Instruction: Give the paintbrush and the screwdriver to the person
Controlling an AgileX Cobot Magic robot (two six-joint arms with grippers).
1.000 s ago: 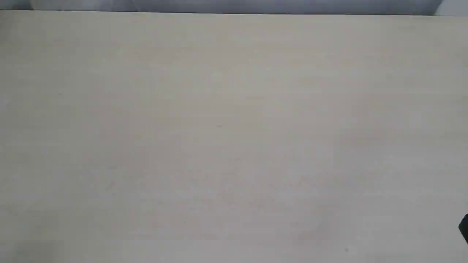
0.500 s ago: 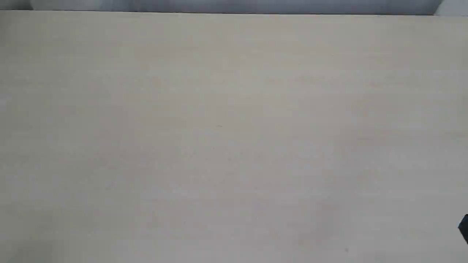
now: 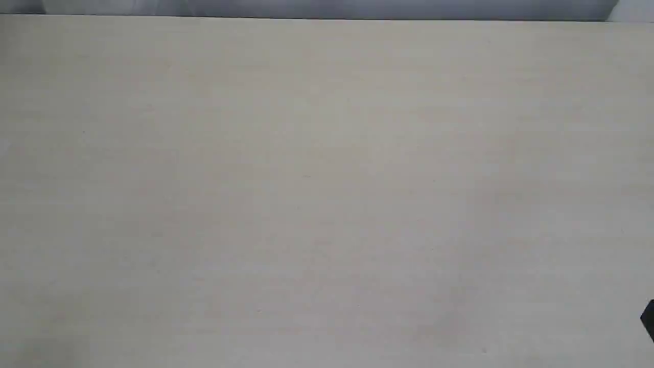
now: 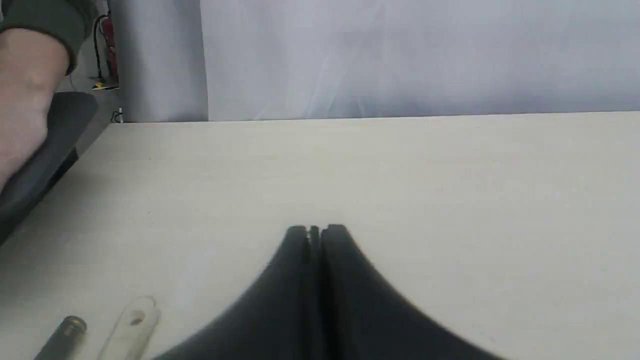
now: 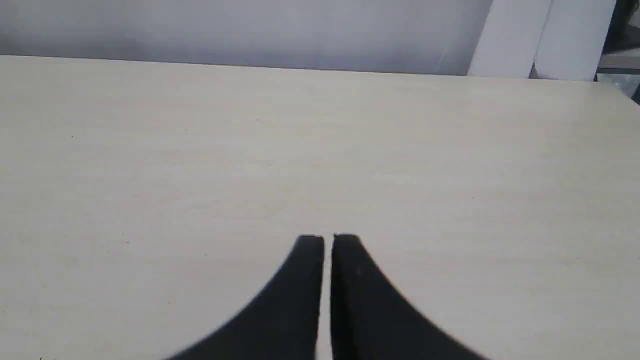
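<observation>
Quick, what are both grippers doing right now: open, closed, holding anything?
Left gripper: jaws closed, holding nothing.
Right gripper: jaws closed but for a thin slit, holding nothing.

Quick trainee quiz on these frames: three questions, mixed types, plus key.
1. True or false: the left hand is holding the paintbrush.
2. Which view shows the person? A exterior, B left wrist, C right wrist.
3. Fill in: the screwdriver lies ___ the paintbrush.
Key: 1 false, it is shut on nothing; 2 B; 3 beside.
</observation>
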